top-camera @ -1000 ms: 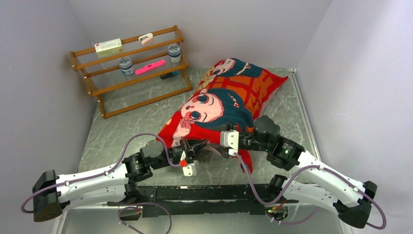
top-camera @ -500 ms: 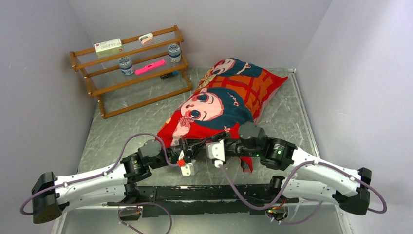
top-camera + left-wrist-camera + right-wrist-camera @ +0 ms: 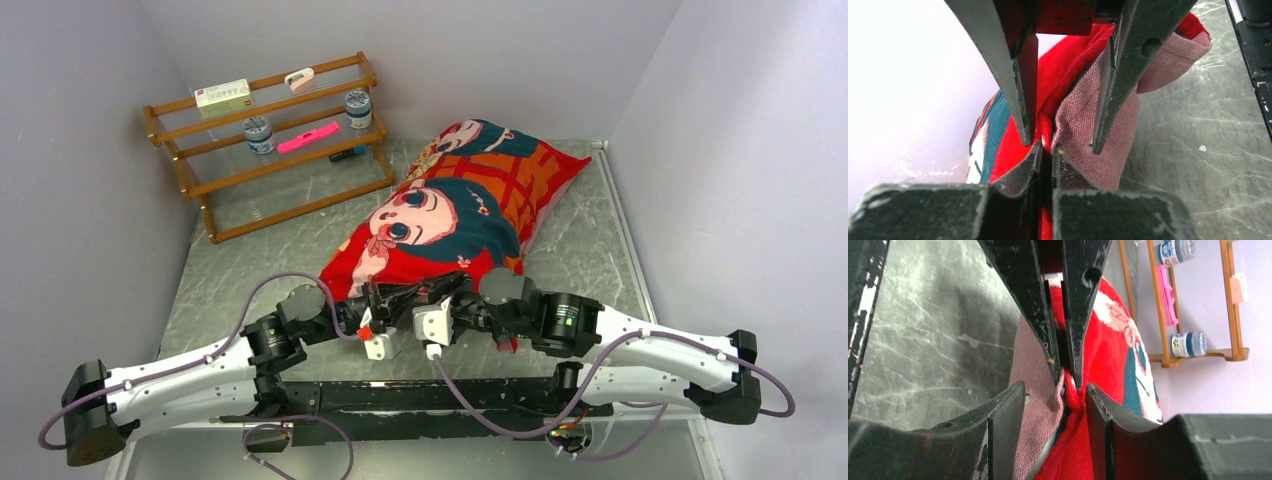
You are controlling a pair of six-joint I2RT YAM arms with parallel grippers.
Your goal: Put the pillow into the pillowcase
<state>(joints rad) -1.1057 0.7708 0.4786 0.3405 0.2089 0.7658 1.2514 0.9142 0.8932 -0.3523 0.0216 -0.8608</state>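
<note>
The red pillowcase with cartoon girl faces lies plump and diagonal on the table, its open end near the arms. The pillow is hidden. My left gripper is shut on the case's hem, where red cloth and the paler pink reverse meet. In the top view it sits at the case's near end. My right gripper faces it from the right, open, with the same bunched hem between its fingers. Its tips stand level with the left gripper's tips.
A wooden rack stands at the back left with jars, a pink item and a white box. Grey walls close in on both sides. A black rail runs along the near edge between the arm bases.
The right gripper has turned and come down a little beside the left gripper at the hem, its jaws narrowing slightly. The left arm and the case's near end shifted a little left.
</note>
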